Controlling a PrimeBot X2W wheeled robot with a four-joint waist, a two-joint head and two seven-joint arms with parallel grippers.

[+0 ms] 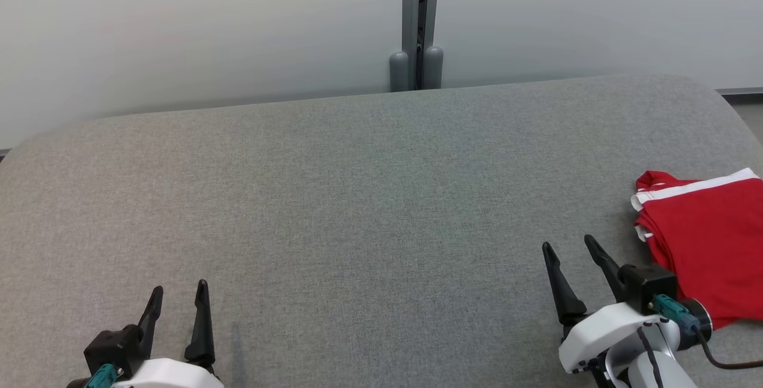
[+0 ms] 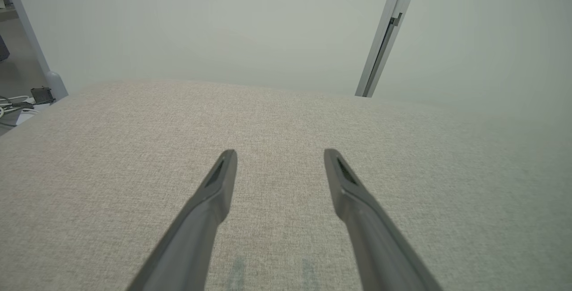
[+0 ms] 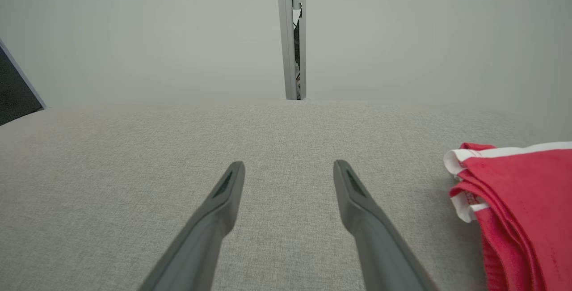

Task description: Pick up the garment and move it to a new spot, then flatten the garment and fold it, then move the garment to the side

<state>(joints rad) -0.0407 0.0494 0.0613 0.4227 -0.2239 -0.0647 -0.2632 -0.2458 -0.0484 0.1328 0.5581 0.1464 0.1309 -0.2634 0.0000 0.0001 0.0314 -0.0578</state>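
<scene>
The garment (image 1: 706,239) is red with white trim, folded into a flat stack at the right edge of the grey fabric table (image 1: 357,209). It also lies at the right of the right wrist view (image 3: 518,201). My right gripper (image 1: 569,248) is open just left of the garment, apart from it, with nothing between its fingers (image 3: 223,201). At the lower left my left gripper (image 1: 179,292) is open over bare fabric, far from the garment, and its dark fingers (image 2: 214,188) hold nothing.
A pale wall with a grey vertical post (image 1: 420,24) runs behind the table's far edge. Cables and a small box (image 2: 27,99) lie on the floor past the table's left end.
</scene>
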